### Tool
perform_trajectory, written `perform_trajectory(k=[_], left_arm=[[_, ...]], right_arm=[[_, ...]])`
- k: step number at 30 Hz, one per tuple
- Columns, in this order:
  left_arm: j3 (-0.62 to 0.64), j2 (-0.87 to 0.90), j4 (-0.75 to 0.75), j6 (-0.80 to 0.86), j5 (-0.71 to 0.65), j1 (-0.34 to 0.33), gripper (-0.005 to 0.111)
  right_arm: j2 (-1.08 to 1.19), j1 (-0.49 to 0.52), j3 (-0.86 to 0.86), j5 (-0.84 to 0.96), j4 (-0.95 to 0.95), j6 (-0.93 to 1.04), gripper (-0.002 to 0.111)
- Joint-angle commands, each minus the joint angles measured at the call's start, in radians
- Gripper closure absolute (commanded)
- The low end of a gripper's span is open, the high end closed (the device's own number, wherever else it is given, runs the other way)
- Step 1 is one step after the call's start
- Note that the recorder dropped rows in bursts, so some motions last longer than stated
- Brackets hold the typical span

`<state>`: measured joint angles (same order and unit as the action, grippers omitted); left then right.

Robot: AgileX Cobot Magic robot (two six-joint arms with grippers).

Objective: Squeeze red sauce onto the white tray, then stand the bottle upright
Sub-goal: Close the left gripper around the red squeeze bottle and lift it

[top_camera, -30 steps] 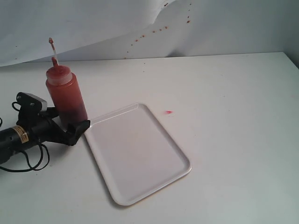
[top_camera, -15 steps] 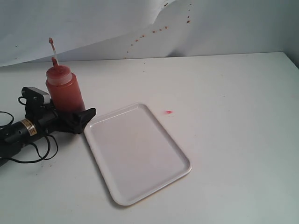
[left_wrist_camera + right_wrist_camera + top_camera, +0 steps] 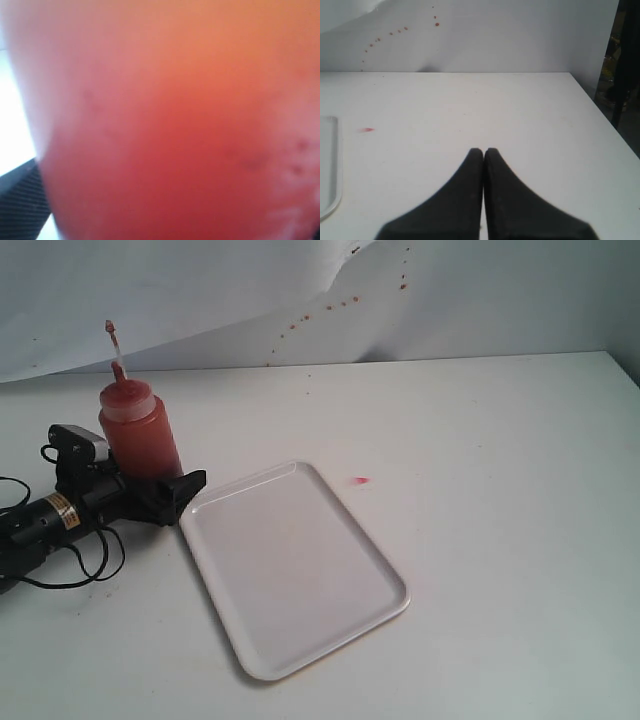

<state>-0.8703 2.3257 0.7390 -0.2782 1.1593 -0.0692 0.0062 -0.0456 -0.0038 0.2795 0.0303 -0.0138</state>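
Note:
The bottle [image 3: 140, 435] stands upright at the table's left, red-orange with a whitish cap and a thin nozzle pointing up. Red sauce shows inside it. My left gripper [image 3: 168, 483] lies low on the table with its jaws open, one on either side of the bottle's base; only the near finger [image 3: 186, 486] shows. The bottle's wall [image 3: 175, 125] fills the left wrist view as a red blur. The white tray [image 3: 290, 570] lies bare just right of the bottle. My right gripper [image 3: 484, 150] is shut on nothing, hovering over the table right of the tray's rim [image 3: 332, 165].
A small pink smear [image 3: 360, 480] marks the table just past the tray's far right corner, and the right wrist view catches the smear [image 3: 366, 130] too. Red specks [image 3: 340, 305] dot the white backdrop. The table's right edge [image 3: 600, 110] drops off near my right gripper.
My left gripper slid forward and up against the bottle, so its jaws now flank the base. It has held still for the last half second. The bottle and tray stayed put.

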Motion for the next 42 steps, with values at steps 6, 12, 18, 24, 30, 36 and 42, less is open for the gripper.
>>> perform_trajectory(k=[6,12,18,24,30,36,42], left_arm=[[-0.007,0.001,-0.002,0.002,0.011,-0.001,0.009],[-0.007,0.001,0.004,0.002,0.011,-0.001,0.053],[-0.007,0.001,0.004,0.002,0.011,-0.001,0.096],[-0.007,0.001,0.004,0.004,0.015,-0.001,0.107],[-0.007,0.001,0.009,0.004,0.056,-0.001,0.107],[-0.007,-0.014,0.034,0.004,0.056,-0.001,0.107],[0.017,-0.077,0.086,0.111,0.045,-0.001,0.107]], right_arm=[[-0.006,-0.003,0.004,-0.011,-0.005,0.004,0.108],[-0.006,-0.003,0.004,-0.011,-0.005,0.004,0.108],[-0.006,-0.003,0.004,-0.011,-0.005,0.004,0.108],[-0.006,-0.003,0.004,-0.011,-0.005,0.004,0.108],[-0.006,-0.003,0.004,-0.011,-0.005,0.004,0.108],[-0.006,-0.003,0.004,-0.011,-0.005,0.004,0.108],[-0.006,-0.003,0.004,-0.011,-0.005,0.004,0.108]])
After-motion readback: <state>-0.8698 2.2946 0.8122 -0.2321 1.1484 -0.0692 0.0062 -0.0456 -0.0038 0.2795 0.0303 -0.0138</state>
